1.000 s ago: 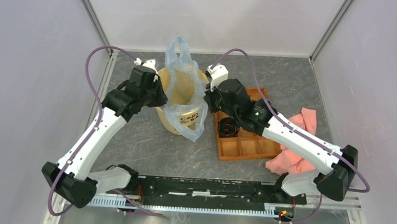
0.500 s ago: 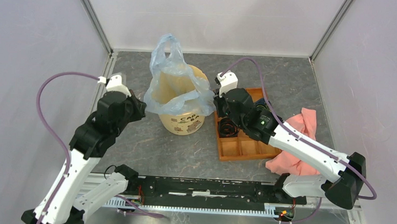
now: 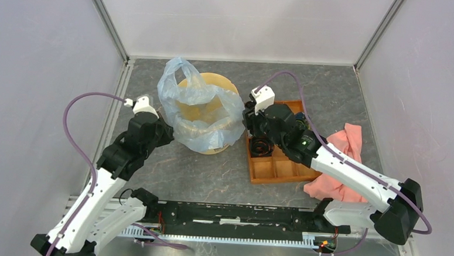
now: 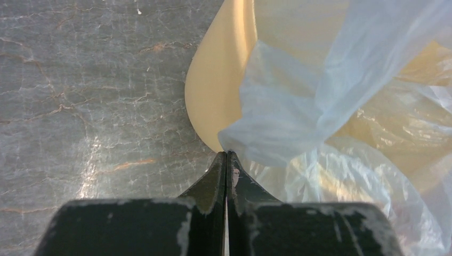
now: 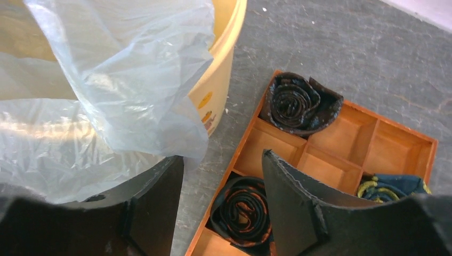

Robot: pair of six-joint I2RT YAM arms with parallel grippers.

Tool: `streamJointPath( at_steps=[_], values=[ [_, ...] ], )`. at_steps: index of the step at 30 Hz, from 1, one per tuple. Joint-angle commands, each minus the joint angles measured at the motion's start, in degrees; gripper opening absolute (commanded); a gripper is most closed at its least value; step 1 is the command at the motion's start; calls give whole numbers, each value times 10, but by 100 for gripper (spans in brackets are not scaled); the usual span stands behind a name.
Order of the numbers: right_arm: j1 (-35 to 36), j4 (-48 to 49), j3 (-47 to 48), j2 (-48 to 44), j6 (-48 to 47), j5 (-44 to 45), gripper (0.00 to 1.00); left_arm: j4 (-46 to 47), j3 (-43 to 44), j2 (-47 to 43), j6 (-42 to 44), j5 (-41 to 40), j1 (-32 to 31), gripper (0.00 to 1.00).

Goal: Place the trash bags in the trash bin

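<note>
My left hand (image 4: 226, 159) is pinched shut on the thin pale blue-grey plastic bag (image 3: 204, 120), which is draped over the round cream-yellow bucket (image 3: 210, 76). My right hand (image 5: 222, 160) stands wide, empty. One-sided pulling could tip the bucket or drag the bag off.

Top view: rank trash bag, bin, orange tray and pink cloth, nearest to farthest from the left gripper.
1. trash bag, pinched in the left gripper
2. trash bin, just right of it
3. orange tray, farther right
4. pink cloth, far right
</note>
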Motion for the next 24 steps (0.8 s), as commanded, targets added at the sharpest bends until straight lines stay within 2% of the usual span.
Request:
streamJointPath(
  at_steps=[1, 3, 6, 9, 12, 14, 18, 21, 24],
  values=[
    [-24, 80, -14, -30, -49, -71, 59, 73, 3, 24, -9, 0, 0, 2],
    [-50, 131, -42, -35, -45, -135, 54, 76, 5, 26, -3, -8, 0, 2],
    [-92, 229, -89, -36, -20, -225, 36, 69, 6, 33, -1, -33, 2, 2],
    [-116, 320, -134, -23, -9, -250, 27, 62, -1, 46, -13, -54, 5, 2],
    [-128, 347, -128, 10, -16, -261, 23, 59, -17, 48, -22, -68, 10, 2],
    [-130, 333, -106, 36, -28, -266, 24, 68, -29, 38, -21, -66, 12, 6],
    [-129, 206, -32, 56, -54, -230, 28, 41, -2, 36, 3, -42, 19, 26],
    [-129, 86, -11, 19, -49, -179, 41, -36, 48, 34, 13, -48, 19, 42],
    [-129, 56, -48, -47, -60, -163, 61, -95, 79, 9, 11, -41, 19, 57]
  ],
)
